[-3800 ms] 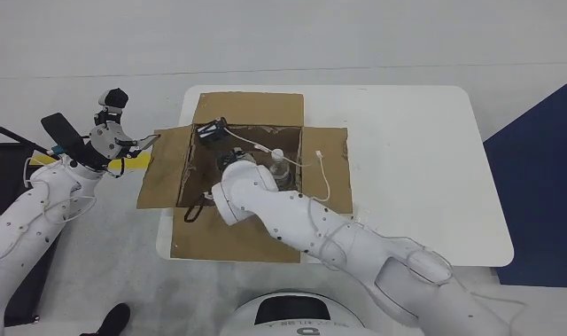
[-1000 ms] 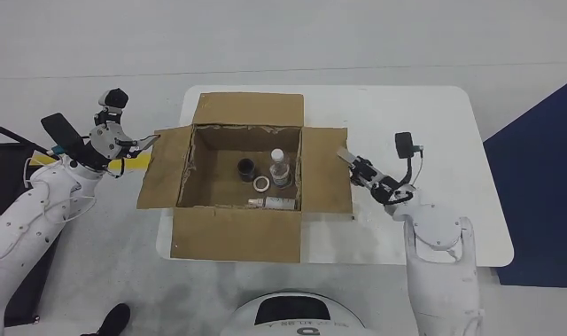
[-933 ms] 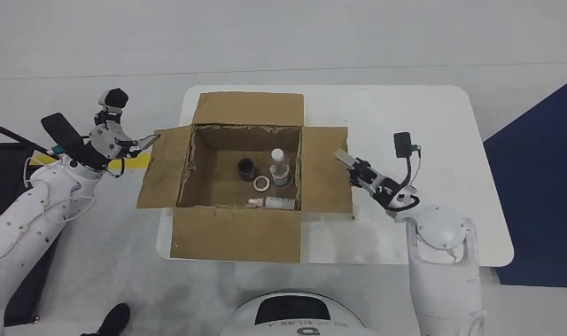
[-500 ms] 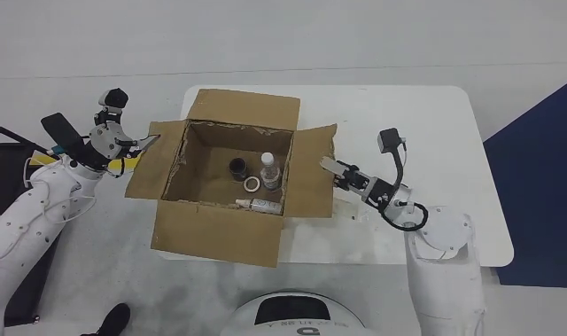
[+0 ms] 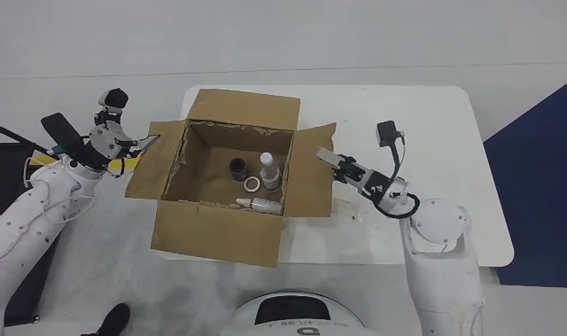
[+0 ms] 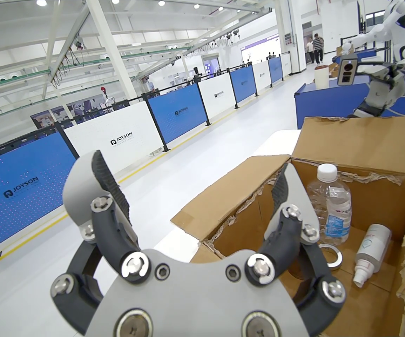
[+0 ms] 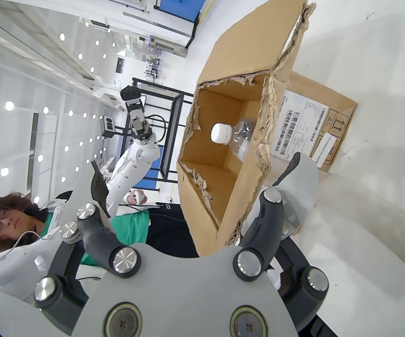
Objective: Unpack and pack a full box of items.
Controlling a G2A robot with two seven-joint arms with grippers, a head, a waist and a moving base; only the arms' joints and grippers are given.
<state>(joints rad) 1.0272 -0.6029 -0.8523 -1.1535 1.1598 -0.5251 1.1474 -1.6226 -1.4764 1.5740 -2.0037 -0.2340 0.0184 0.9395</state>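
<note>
Four items lie in the open box [image 5: 239,134], so unpacking looks only partly through, if begun at all. Nearest the robot, the front flap [image 5: 217,234] hangs past the edge of the tabletop [image 5: 416,141]. Just inside the near wall a white bottle [image 5: 262,205] lies on its side. Beyond it sit a tape ring [image 5: 252,184], then a dark jar [image 5: 238,168] and an upright water bottle [image 5: 269,169] side by side. Level with these, the right gripper [image 5: 330,160] hovers at the right-hand flap [image 5: 310,181], jaws apart and holding nothing; its wrist view shows the box's torn wall edge between them. The left gripper [image 5: 146,144] hangs just off the left flap [image 5: 151,169], likewise spread and empty. Farthest off, the back flap [image 5: 248,107] stands open. What seems left to do is to lift out all four items, then pack them back in.
</note>
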